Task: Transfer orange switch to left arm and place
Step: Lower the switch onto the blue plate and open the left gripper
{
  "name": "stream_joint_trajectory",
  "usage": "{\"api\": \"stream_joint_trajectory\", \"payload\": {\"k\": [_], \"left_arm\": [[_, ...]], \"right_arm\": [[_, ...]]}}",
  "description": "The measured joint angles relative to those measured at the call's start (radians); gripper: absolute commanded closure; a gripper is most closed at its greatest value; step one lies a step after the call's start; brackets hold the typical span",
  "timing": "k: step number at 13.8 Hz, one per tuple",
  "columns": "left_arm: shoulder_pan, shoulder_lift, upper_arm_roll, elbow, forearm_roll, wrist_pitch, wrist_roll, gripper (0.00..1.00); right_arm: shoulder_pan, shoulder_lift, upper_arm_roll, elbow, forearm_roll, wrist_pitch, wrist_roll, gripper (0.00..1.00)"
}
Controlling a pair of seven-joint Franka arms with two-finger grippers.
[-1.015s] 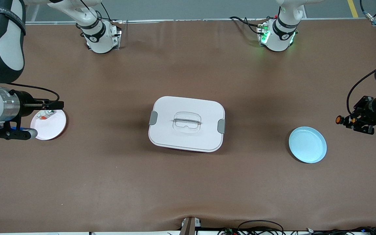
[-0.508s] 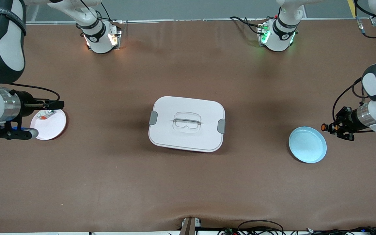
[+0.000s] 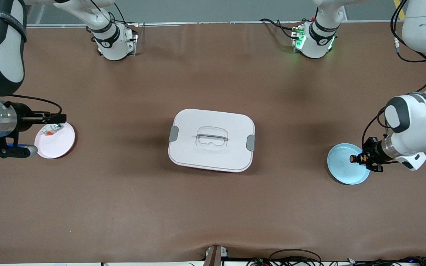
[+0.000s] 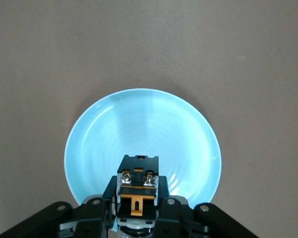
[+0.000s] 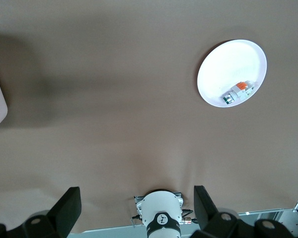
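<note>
Orange switch (image 4: 137, 191) pinched in left pincer (image 3: 359, 159) over blue plate (image 3: 340, 168); right pincer spread.

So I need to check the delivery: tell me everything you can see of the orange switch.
The orange switch is a small black component with an orange centre piece and two silver screw terminals on its end face. The left gripper is shut on it, fingers clamping its sides, and holds it level in the air over the light blue plate at the left arm's end of the table. It does not rest on the plate.
</note>
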State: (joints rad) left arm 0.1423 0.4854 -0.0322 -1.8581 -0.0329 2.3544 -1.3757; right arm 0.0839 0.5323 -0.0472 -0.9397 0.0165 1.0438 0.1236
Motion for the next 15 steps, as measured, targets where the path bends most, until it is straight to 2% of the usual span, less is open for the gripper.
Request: {"api": "stream_joint_trajectory", "payload": {"k": [8, 11, 13, 15], "left_arm": [[-0.021, 0.073, -0.001, 0.004, 0.000, 0.042, -0.037, 1.00], [-0.015, 0.088, 0.000, 0.006, 0.000, 0.048, -0.040, 1.00], [-0.011, 0.099, 0.000, 0.007, 0.000, 0.049, -0.040, 1.00], [-0.010, 0.108, 0.003, 0.008, 0.000, 0.049, -0.040, 1.00]], "right_arm": [[-0.020, -0.009, 0.000, 0.001, -0.034, 0.043, -0.001, 0.00], [-0.024, -0.040, 0.000, 0.003, -0.031, 0.075, -0.001, 0.00], [-0.042, -0.077, -0.001, 0.004, -0.011, 0.079, -0.001, 0.00], [-0.091, -0.114, -0.001, 0.004, 0.058, 0.078, -0.004, 0.00]]}}
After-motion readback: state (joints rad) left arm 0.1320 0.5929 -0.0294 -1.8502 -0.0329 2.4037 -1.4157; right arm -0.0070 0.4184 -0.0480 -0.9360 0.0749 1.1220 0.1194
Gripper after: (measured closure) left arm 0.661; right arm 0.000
